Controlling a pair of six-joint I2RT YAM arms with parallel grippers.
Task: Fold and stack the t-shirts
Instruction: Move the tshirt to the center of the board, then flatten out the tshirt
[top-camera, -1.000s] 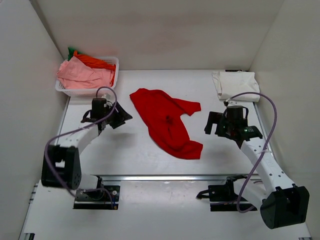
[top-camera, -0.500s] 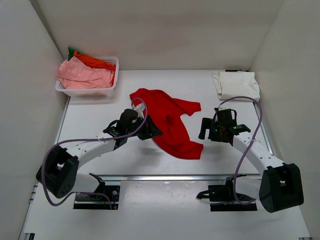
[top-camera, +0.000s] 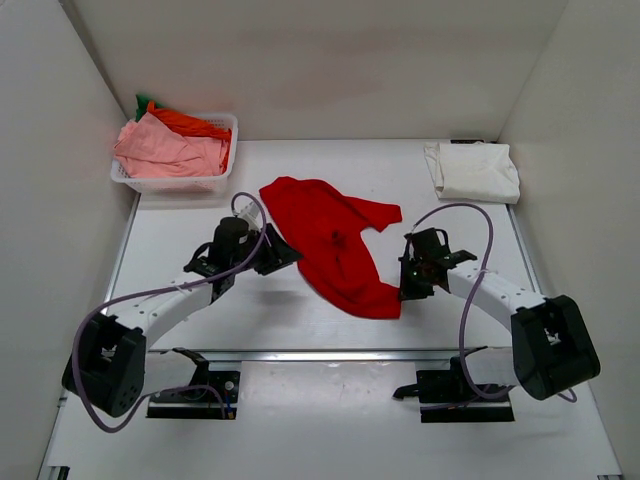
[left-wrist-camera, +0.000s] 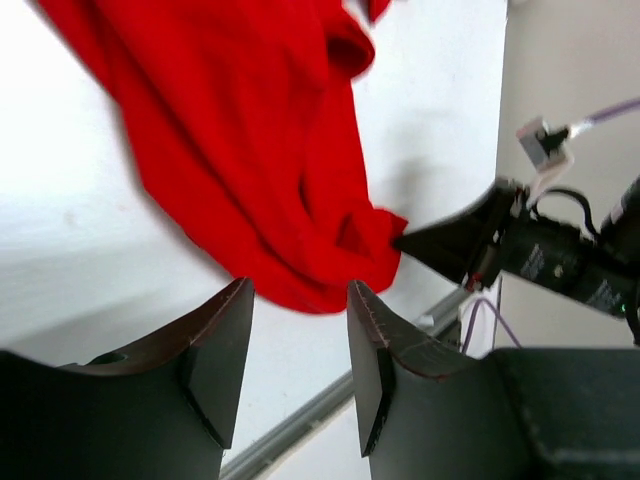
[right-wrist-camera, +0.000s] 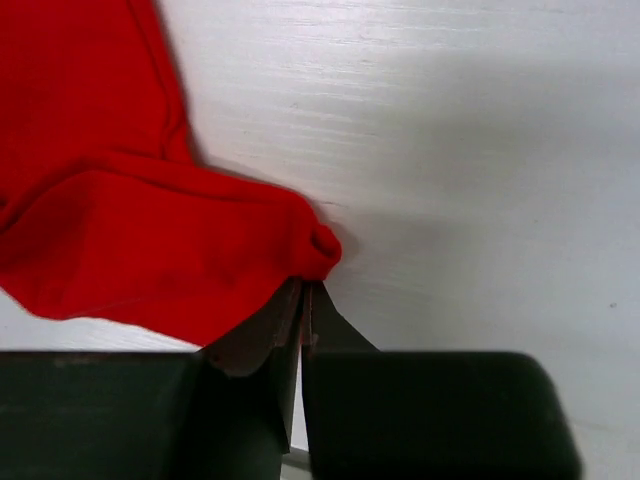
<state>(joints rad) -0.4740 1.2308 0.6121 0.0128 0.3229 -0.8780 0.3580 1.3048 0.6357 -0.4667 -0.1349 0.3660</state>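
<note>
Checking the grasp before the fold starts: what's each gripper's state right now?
Left gripper: open, holding nothing.
Right gripper: closed, pinching a corner of the red t-shirt.

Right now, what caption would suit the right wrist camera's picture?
The right gripper pinches shut on a corner of the red t-shirt lying on the white table.

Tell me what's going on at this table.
The robot is starting on a crumpled red t-shirt mid-table. The right gripper is shut on its near corner; the left gripper hovers open at its other side. A cream tee lies folded far right; pink and orange tees wait in the basket.
</note>
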